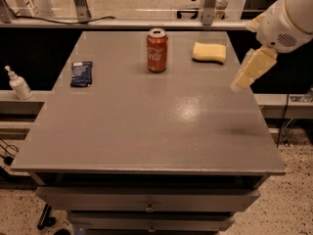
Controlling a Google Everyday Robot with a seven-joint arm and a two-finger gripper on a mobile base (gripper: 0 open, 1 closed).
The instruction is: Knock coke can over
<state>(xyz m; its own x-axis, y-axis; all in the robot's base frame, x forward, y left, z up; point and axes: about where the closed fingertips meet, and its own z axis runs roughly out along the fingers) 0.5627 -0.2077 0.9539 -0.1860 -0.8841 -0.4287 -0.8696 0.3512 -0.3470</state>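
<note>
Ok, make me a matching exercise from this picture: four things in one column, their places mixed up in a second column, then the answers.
Things:
1. coke can
2. sponge
3. blue packet
4. my gripper

Places:
A. lying at the far right of the table
B. in the air above the table's right edge
C. standing upright at the far middle
D. lying flat on the left side

Pairs: 1-C, 2-A, 3-D, 4-B.
</note>
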